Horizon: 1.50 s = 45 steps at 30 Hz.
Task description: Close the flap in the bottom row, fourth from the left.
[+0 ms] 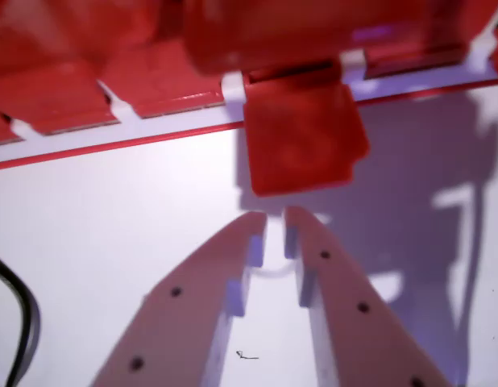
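Hanging open — red flap (301, 137) over white table (112, 210) | fingers (237, 250) nearly together, empty

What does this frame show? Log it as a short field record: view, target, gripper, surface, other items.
view: wrist camera, blurred
target: red flap hanging open, out over the white surface
board: red flap board along the top, neighbouring flaps lying flat
gripper: gripper just below the flap, tips nearly together, holding nothing
contact: none visible
other: black cable at the wrist view's left edge
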Available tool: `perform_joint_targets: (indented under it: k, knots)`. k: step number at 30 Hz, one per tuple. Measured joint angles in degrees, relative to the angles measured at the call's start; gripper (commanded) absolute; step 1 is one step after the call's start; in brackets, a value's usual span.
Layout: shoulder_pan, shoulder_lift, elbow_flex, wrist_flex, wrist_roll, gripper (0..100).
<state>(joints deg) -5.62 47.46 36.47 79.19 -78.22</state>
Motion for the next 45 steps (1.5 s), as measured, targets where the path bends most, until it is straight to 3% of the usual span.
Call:
perform_joint_targets:
  k: [45]
  knots:
    - [2.1, -6.5, -5.7, -6.1, -7.5, 2]
